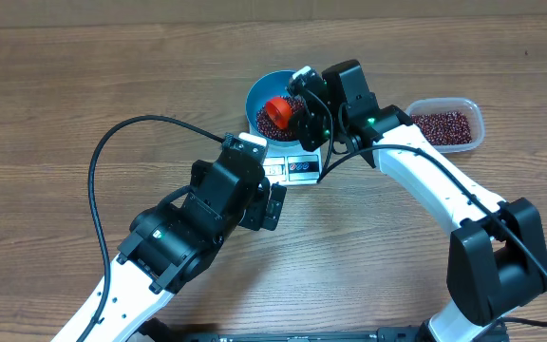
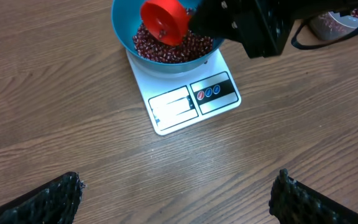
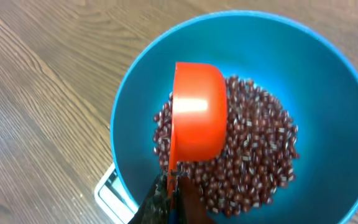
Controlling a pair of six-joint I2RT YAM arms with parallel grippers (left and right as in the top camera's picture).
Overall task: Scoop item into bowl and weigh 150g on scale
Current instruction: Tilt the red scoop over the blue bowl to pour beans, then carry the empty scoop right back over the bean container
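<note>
**benchwatcher:** Standing by the rig rn. The right gripper [image 3: 169, 190] is clenched on the handle of a red scoop [image 3: 194, 112], w/ the handle pinched tight between the jaws. The scoop hangs over the blue bowl [image 3: 328, 87]. It's tipped over, so the right wrist cam only sees its rounded back.

**q_tip:** where are the beans [image 3: 253, 155] tho?

**benchwatcher:** There's a loose dark red heap in the bowl, covering the bottom, w/ smooth blue wall showing above it all round. From the left wrist cam the scoop's mouth faces sideways and the inside looks pretty much red, maybe a speck or two. Can't tell if its lip touches the heap or sits just above it. There are more beans in a clear plastic tub [image 1: 449, 123] on the table [image 1: 65, 76]. It's off to the robot's right of the bowl, not touching it.

**q_tip:** bowl on the scale [image 2: 185, 102]?

**benchwatcher:** Yep, it's sitting on the back part of the white scale. The display + button panels stick out in front of it. Readout's too small to read tbh.

**q_tip:** and the other arm?

**benchwatcher:** The left gripper [image 2: 176, 199] is released, fingers spread wide. It hovers above the wood just in front of the scale, apart from the scale and the bowl.
</note>
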